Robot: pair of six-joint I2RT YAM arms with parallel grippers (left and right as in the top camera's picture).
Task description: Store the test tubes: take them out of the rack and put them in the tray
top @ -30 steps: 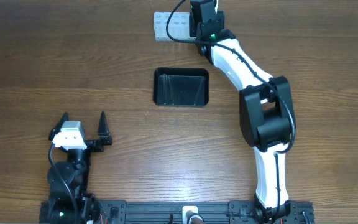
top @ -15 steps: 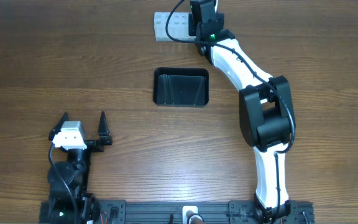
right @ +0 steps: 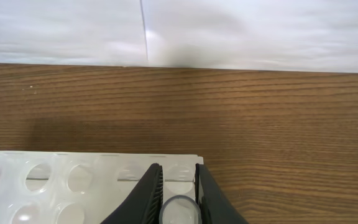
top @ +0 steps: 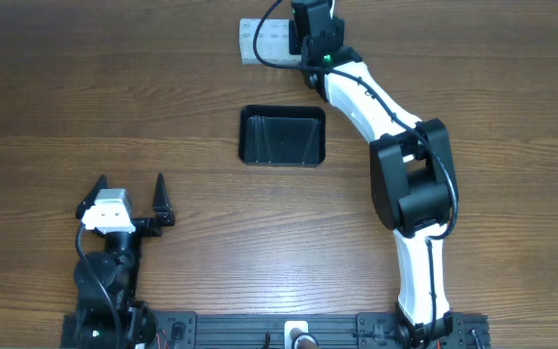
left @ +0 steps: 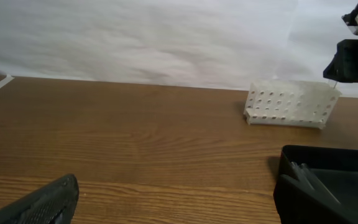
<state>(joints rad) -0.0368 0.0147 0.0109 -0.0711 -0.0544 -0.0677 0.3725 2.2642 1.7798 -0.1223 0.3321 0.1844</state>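
A white perforated rack (top: 263, 41) stands at the table's far edge. Over its right end hangs my right gripper (top: 310, 27). In the right wrist view the right gripper (right: 178, 186) has its fingers drawn in close on a clear test tube (right: 180, 211), above the end holes of the rack (right: 73, 183). The black tray (top: 282, 136) lies nearer the middle, with clear tubes (left: 312, 177) lying inside it. My left gripper (top: 130, 186) rests open near its base, holding nothing. From the left wrist view the rack (left: 291, 102) stands far off and the tray (left: 328, 186) close by.
Bare wooden tabletop surrounds the tray and the rack. A white backdrop (right: 229, 31) rises just behind the table's far edge, close to the rack. The right arm (top: 395, 126) stretches diagonally to the right of the tray.
The right gripper has shifted slightly left in the top view at the rack's right end. The left arm has not moved.
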